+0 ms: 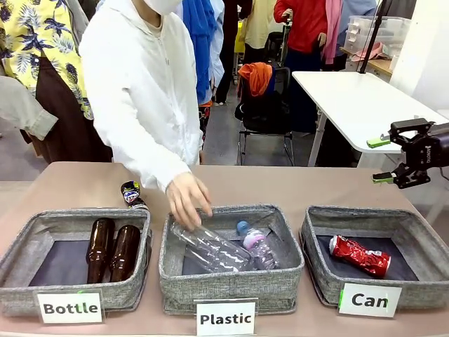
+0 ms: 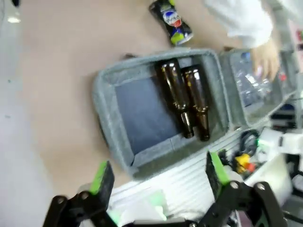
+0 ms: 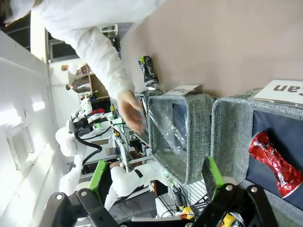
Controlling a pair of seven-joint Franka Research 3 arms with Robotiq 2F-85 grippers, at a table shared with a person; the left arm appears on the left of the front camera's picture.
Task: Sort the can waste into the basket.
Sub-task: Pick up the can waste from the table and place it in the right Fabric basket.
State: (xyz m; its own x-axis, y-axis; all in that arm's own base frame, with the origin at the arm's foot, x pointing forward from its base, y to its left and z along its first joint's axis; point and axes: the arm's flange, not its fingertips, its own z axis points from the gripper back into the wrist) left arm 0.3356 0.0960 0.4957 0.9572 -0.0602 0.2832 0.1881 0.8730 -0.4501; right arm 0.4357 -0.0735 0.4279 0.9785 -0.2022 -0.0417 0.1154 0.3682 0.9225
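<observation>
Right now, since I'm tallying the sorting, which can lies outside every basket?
The black can with colourful print, on the table beyond the Bottle basket; the crushed red can lies inside the Can basket.

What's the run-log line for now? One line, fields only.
left gripper: open, empty | right gripper: open, empty | red can: in Can basket | black can: on table behind Bottle basket | person's hand: at Plastic basket

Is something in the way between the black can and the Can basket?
Yes. The black can lies on the table behind the Bottle basket. Toward the Can basket the person's hand reaches into the Plastic basket, which also sits between them.
</observation>
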